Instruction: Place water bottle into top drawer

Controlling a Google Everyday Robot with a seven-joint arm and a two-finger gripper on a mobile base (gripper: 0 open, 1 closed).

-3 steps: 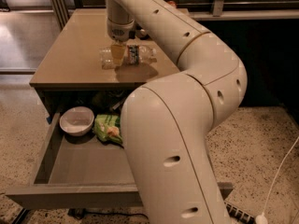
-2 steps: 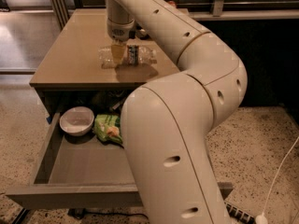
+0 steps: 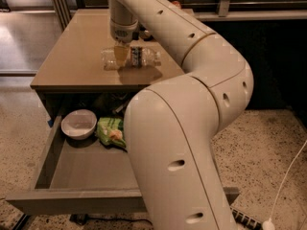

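We see the water bottle (image 3: 145,57) lying on its side on the tan table (image 3: 67,51), towards the front right of the top; its ribbed clear body runs left to right, and a narrow label band wraps it near the middle. The gripper (image 3: 120,59) points straight down at the left half of the bottle and meets it from above; we cannot tell whether it has closed on the bottle or only rests against it. The pale arm (image 3: 211,75) rises from the gripper, bends to the right and comes down large in the foreground, hiding the right side of the table front.

Below the table top, the top drawer (image 3: 72,206) stands pulled well out towards us; its plain grey front panel is nearest, with low side walls running back. At the back of the drawer sits a white bowl (image 3: 78,123), upright; just beside it on the right lies a green packet (image 3: 110,131), partly hidden by the arm. The front part of the drawer floor is bare. On the speckled floor at the right a white cable (image 3: 289,174) trails down.
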